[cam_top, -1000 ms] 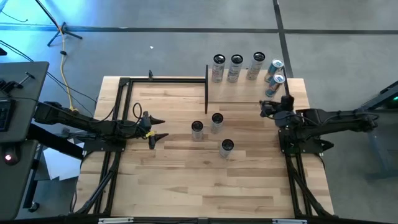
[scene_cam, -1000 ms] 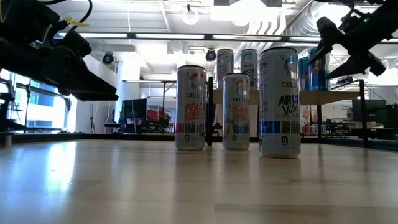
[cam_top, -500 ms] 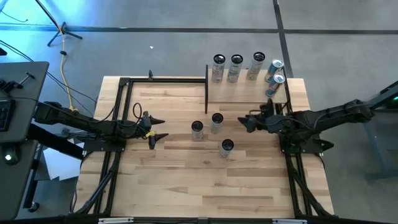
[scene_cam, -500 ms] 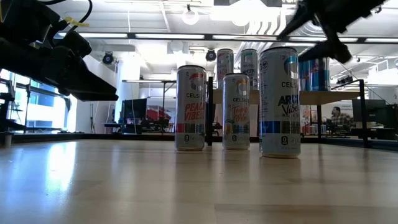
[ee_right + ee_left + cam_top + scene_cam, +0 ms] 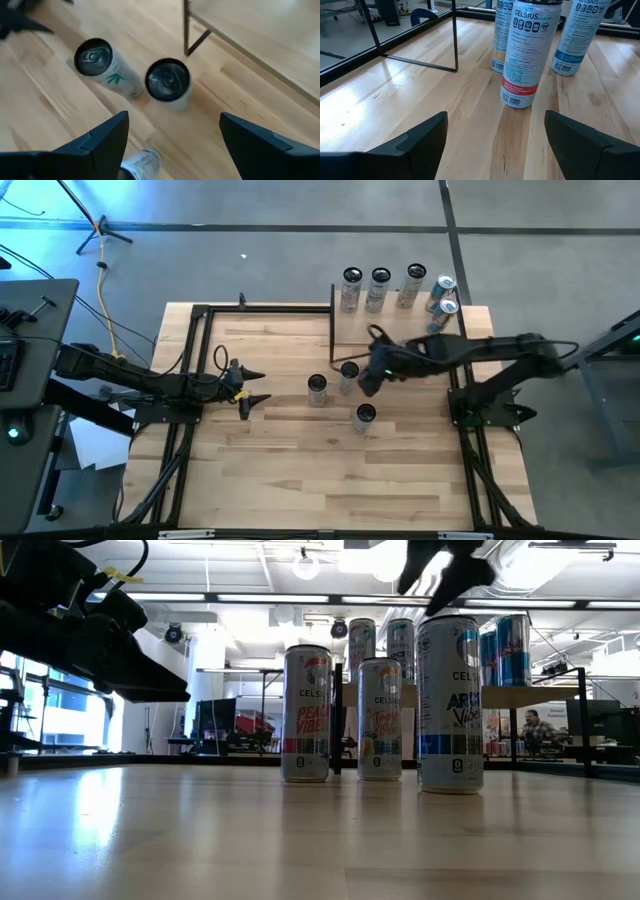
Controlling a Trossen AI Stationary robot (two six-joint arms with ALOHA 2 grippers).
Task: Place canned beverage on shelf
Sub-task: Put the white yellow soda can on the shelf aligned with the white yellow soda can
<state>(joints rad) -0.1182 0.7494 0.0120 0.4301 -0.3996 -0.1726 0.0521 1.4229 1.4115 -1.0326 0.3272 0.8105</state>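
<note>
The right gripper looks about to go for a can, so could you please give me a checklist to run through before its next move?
1. Right gripper open and empty: ok, jaws apart, nothing between them.
2. Right gripper placed over a can: not yet, it is still to the right of the middle can of the three on the table.
3. Three cans on the table upright: ok, left can and near can also stand.
4. Free space on the shelf: ok, the near part is bare; five cans stand along its far edge.
5. Left gripper out of the way: ok, it waits at the table's left side, jaws open.
6. Gap between neighbouring cans enough for the jaws: cannot tell.
</note>
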